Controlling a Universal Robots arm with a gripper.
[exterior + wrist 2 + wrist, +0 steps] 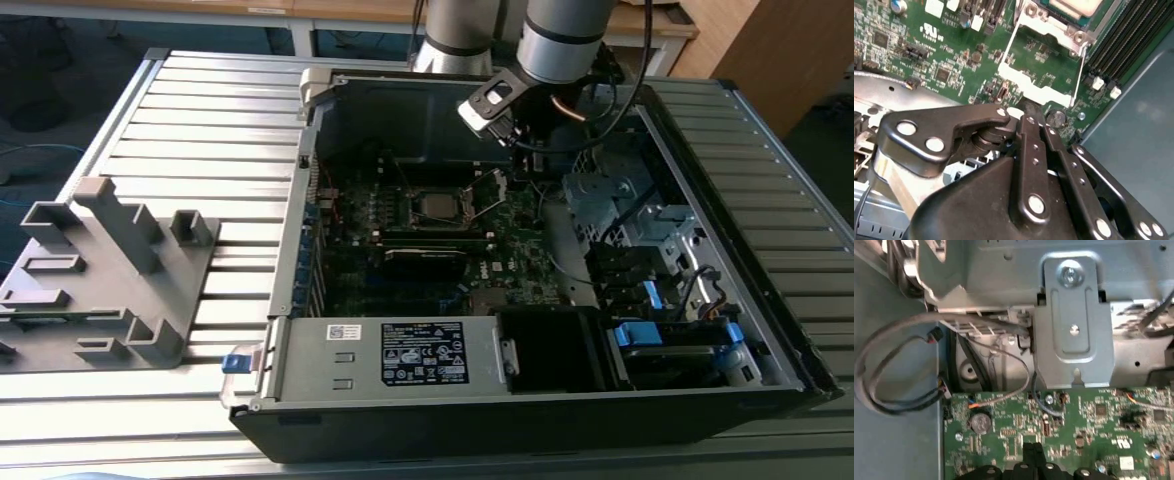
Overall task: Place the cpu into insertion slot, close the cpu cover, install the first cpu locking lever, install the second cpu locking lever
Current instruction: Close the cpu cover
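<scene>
Second wrist view: gripper (1026,114) fingers look closed, tips touching or just beside the free edge of the cpu cover (1026,80). Can't tell if the edge is pinched. Cover is swung up, off the socket, w/ motherboard (944,55) visible thru its opening. The cpu (1074,6) sits beyond the hinge end, apparently seated in the socket.

Exterior view: cpu (434,206) lies flat mid-board inside the pc case (287,260), w/ cover (491,188) upright beside it and gripper (525,158) just above the cover.

Step in hand, prob.: close the cover; placing looks done, levers not yet. Closing calls for tipping the frame over its hinge flat onto the chip w/o nudging it.
</scene>
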